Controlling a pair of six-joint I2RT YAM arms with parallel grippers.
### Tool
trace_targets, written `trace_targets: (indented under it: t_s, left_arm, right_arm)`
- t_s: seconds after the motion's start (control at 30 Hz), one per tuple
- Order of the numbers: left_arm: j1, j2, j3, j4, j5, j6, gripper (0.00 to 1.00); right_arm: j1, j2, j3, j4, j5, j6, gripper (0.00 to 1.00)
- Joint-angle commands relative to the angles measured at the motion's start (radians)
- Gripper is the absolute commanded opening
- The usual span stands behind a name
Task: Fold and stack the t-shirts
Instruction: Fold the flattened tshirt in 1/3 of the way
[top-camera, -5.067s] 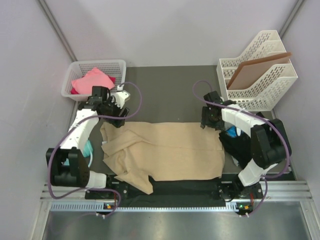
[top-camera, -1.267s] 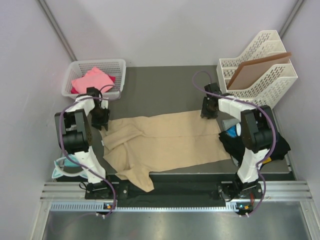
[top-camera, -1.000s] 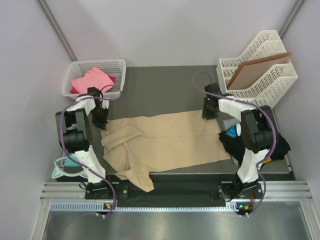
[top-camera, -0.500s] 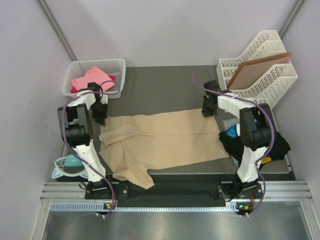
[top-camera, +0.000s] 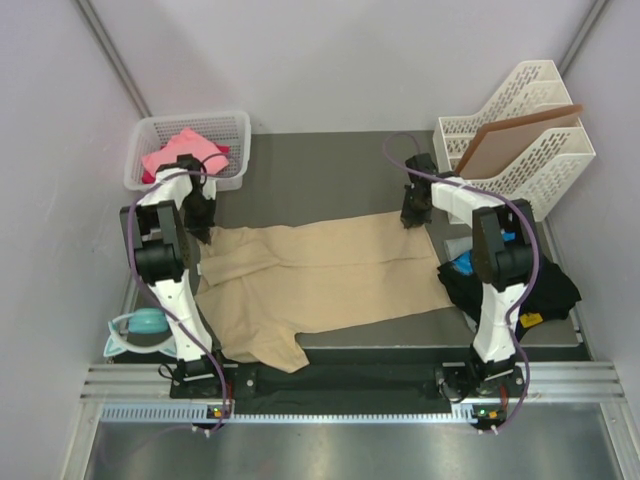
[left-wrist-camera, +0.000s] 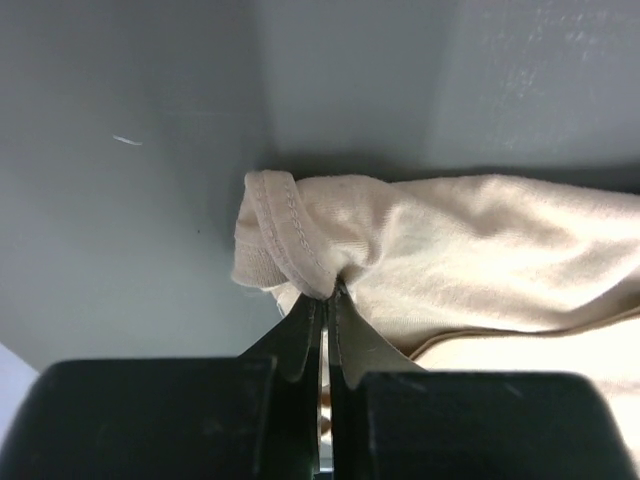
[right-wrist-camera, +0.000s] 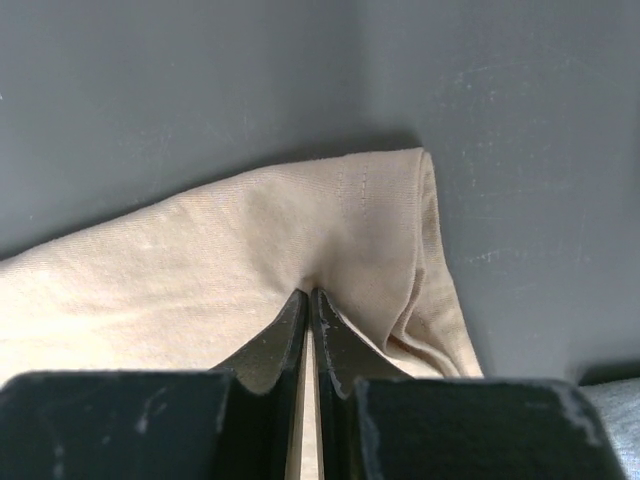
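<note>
Tan t-shirt is lying spread across the dark counter, reaching from the left arm's side to the right arm's side, with one part trailing toward the near edge.

1. Left hand is pinching the far-left corner. Its two fingers are pressing together on a rolled, stitched edge, and cloth is bunching around the tips.
2. Right hand is clamping the far-right corner in the same manner, its fingers closing on a shallow fold just inside the stitched hem.
3. Pink t-shirt is sitting in the white basket at the far left. Black t-shirt is resting at the right side of the counter, beside the right arm.

Handling, as judged from the drape and wrinkling:
- The fabric is behaving as a thin, soft knit: light, limp and without stiffness of its own. Any span between the two hands is likely to be sagging once raised.
- The knit is probably stretching slightly under pull, so uneven tension is risking a skewed fold line.
- The cloth is sliding over the counter as the hands pull it. Dragging is moving it along while leaving it largely flat.
- The stitched edges are offering the best hold, since the cloth is doubled there and is resisting slipping out of a narrow pinch.
- Nothing here is fragile. The main hazard is one corner slipping free while the other is carrying the load.
</note>
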Motion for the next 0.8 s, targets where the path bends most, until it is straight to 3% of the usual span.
trace_targets:
  t_s: [0.0,0.17,0.4,0.47,0.5,0.6,0.63,0.7,0.77]
  left_arm:
    - [-0.003,0.000,0.097,0.246,-0.055,-0.035,0.00]
    - [-0.002,-0.101,-0.038,0.295,-0.062,-0.019,0.00]
    - [-0.009,-0.365,-0.218,0.266,0.109,0.029,0.01]
    - [-0.006,-0.446,-0.245,0.257,0.136,0.046,0.13]
    - [-0.009,-0.469,-0.248,0.251,0.144,0.065,0.36]
    - [-0.011,-0.545,-0.238,0.216,0.184,0.088,0.58]
    - [-0.011,-0.561,-0.233,0.211,0.190,0.091,0.62]
    - [-0.009,-0.606,-0.235,0.209,0.216,0.100,0.67]
    - [-0.012,-0.632,-0.247,0.223,0.221,0.111,0.70]
  right_arm:
    - [-0.044,0.029,-0.018,0.027,0.064,0.007,0.02]
    - [-0.062,-0.028,-0.066,0.023,0.085,0.011,0.02]
    - [-0.065,-0.090,-0.127,0.015,0.108,0.013,0.06]
    - [-0.065,-0.084,-0.129,0.006,0.108,0.008,0.14]
    - [-0.065,-0.080,-0.132,0.006,0.107,0.008,0.15]
    - [-0.065,-0.079,-0.144,0.000,0.114,0.008,0.24]
    - [-0.065,-0.079,-0.149,-0.001,0.117,0.007,0.34]
    - [-0.065,-0.091,-0.162,-0.007,0.142,0.010,0.37]
    - [-0.065,-0.111,-0.167,-0.016,0.174,0.008,0.47]
